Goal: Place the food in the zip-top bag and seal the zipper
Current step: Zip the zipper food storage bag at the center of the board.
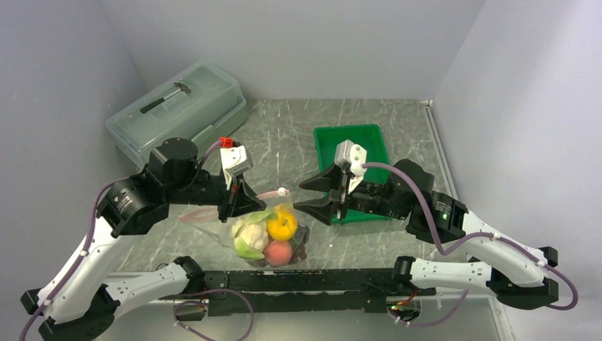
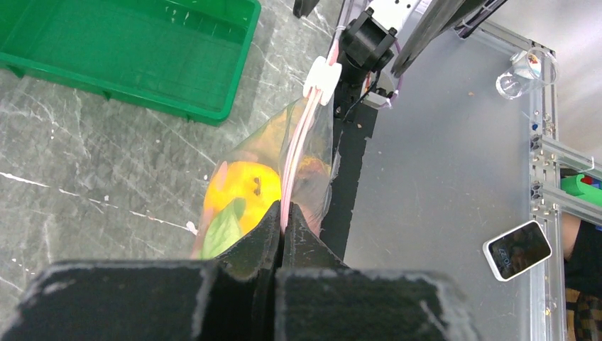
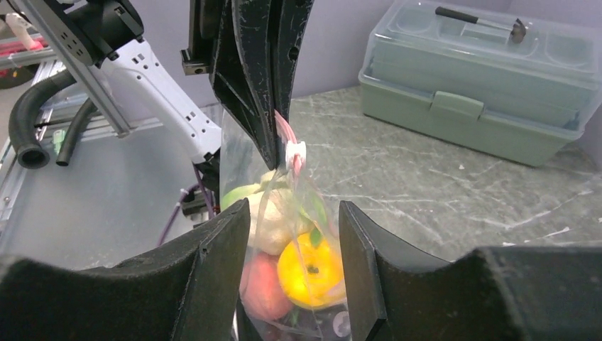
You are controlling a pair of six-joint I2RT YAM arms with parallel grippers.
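Observation:
The zip-top bag (image 1: pixel 273 238) hangs high over the table with the food inside: an orange (image 1: pixel 282 226), a white cauliflower (image 1: pixel 250 234) and a pink-red peach (image 1: pixel 277 252). My left gripper (image 1: pixel 243 204) is shut on the bag's pink zipper (image 2: pixel 292 167). A white slider (image 2: pixel 321 74) sits at the strip's far end. My right gripper (image 1: pixel 302 195) stands open just right of the bag. In the right wrist view the bag (image 3: pixel 284 213) and the orange (image 3: pixel 312 266) show between its open fingers (image 3: pixel 355 234); I cannot tell whether they touch it.
A green tray (image 1: pixel 325 138) sits behind the right gripper. A large translucent lidded box (image 1: pixel 177 106) stands at the back left. The black bar (image 1: pixel 312 278) joining the arm bases runs just below the bag in the top view.

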